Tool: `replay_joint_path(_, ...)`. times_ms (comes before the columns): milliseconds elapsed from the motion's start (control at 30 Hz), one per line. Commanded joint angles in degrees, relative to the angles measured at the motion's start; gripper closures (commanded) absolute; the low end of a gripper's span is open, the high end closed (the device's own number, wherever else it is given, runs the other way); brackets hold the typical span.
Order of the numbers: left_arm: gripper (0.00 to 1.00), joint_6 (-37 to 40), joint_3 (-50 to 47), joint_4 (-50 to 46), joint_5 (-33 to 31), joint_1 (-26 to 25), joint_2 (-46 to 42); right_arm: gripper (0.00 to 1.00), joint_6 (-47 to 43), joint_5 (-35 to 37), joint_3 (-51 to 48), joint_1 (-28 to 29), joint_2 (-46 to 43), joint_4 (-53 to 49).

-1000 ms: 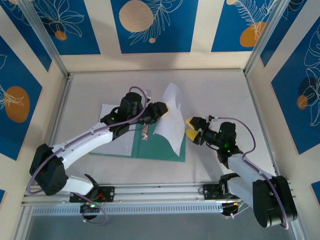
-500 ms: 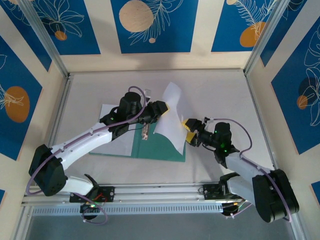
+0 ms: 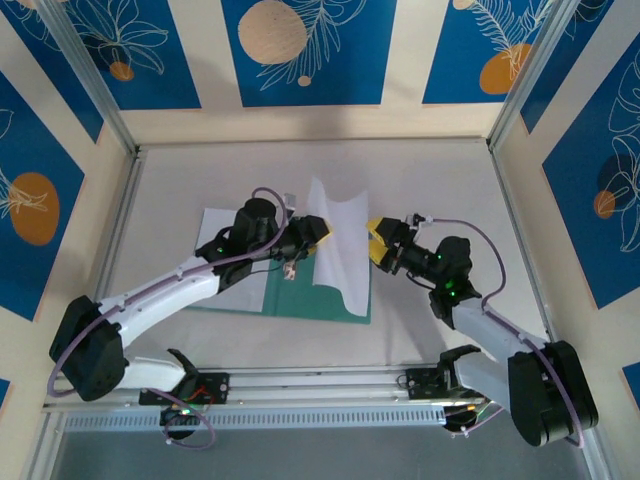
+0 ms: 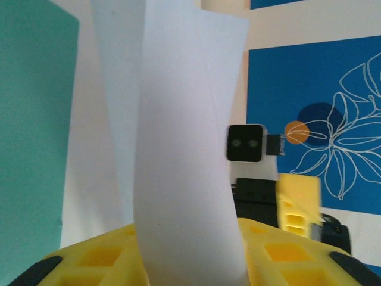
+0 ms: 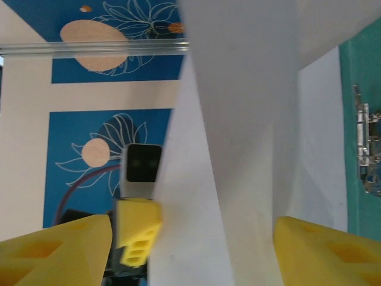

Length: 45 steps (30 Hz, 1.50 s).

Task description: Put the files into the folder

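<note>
A: The thin teal-green paper folder [image 3: 300,298] is seen lying open and flat on the pale table [image 3: 440,180], near the middle and a little towards the left arm's side.

B: And one plain white paper sheet [image 3: 340,250] is held up above it, standing on edge and curled. Its lower corner droops over the folder's right part.

A: It is pinched at its left edge by the left pincer [image 3: 322,230]. From the left wrist, that sheet [image 4: 184,149] is seen clamped between the yellow fingers [image 4: 286,253] and rising straight up from them.

B: The second white sheet [image 3: 214,222] is laid flat at the folder's far left, partly covered by the left arm [image 3: 170,285].

A: A small metal clip [image 3: 290,268] is noted on the green surface, just below the left pincer.

B: Now the right pincer [image 3: 375,245]: it is held just beside the raised sheet's right edge, spread wide.

A: Confirmed from the right wrist. The sheet [image 5: 238,149] is framed between two yellow fingers [image 5: 324,253] that stand well apart. Whether the paper is touched by either cannot be told.

B: Blue patterned panels [image 3: 300,45] are seen behind the table.
</note>
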Motion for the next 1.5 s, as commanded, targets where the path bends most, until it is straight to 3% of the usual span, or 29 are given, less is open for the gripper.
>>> replay_joint_path(0, 0.62, -0.49, -0.76, 2.08, 0.96, 1.3, -2.12, 0.27, 0.6, -0.63, 1.41, -0.61, -2.63, 0.11)
replay_joint_path(267, 0.62, -1.01, -1.3, 4.31, 2.26, 1.76, -1.94, 0.3, -2.09, -1.22, 1.03, -0.75, -3.63, -5.77)
replay_joint_path(633, 0.62, -2.35, -1.65, 7.85, 3.38, 1.8, -2.03, 0.42, -4.21, -1.85, 0.7, -0.68, -2.29, -9.97)
replay_joint_path(900, 0.62, -2.6, -1.56, 8.63, 3.74, 1.75, -2.14, 0.64, -5.08, -1.57, 0.7, -0.78, -2.99, -12.98)
replay_joint_path(1167, 0.6, -2.29, -2.34, 8.71, 3.82, 2.08, -2.71, 0.93, -7.84, -1.4, 2.21, -1.09, -5.51, -18.87)
replay_joint_path(1467, 0.35, 1.16, -5.44, 3.96, 3.83, 4.48, -5.96, 0.95, -17.97, -5.26, 9.56, -3.37, -6.99, -32.6)
